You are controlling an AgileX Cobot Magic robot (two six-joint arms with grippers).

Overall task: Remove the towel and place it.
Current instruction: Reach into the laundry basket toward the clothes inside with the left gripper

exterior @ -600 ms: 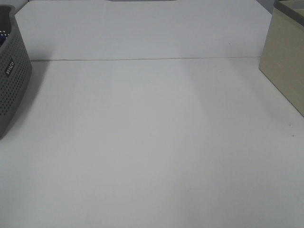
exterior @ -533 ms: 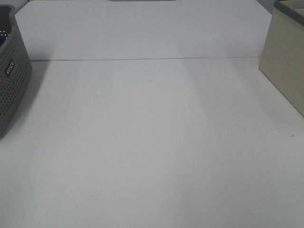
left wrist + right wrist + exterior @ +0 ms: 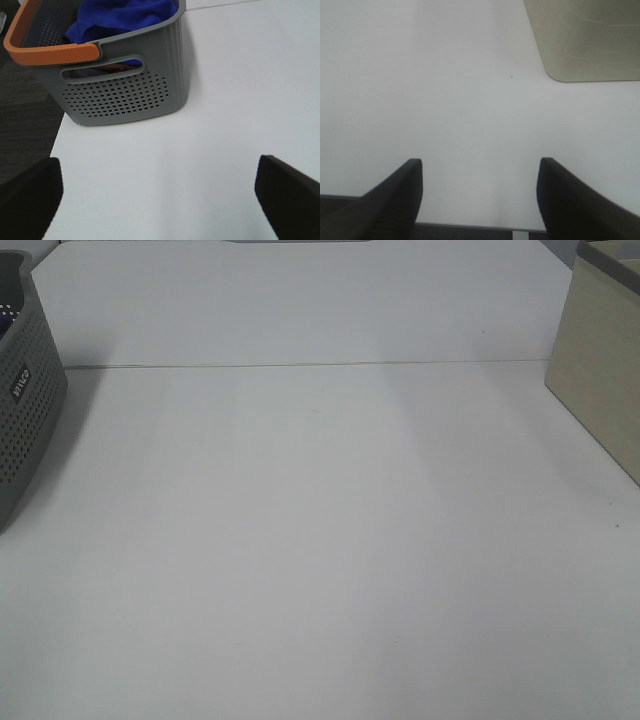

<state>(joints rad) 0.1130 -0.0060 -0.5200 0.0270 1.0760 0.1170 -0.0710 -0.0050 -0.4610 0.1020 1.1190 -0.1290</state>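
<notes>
The towel [image 3: 125, 15], a royal-blue plush cloth, lies bunched inside the grey perforated basket [image 3: 125, 95] with an orange handle [image 3: 47, 50]. My left gripper [image 3: 157, 192] hovers over the white table some way in front of the basket, its fingers [image 3: 30, 195] wide open and nothing between them. My right gripper [image 3: 479, 165] is open and empty above the table's near edge, with a beige box [image 3: 590, 40] ahead of it. In the exterior high view only the basket's side [image 3: 25, 420] shows at the left edge; neither arm appears there.
The beige box [image 3: 600, 370] stands at the table's right edge. A seam [image 3: 300, 365] crosses the white table at the back. Dark floor [image 3: 25, 125] lies beside the basket, past the table's edge.
</notes>
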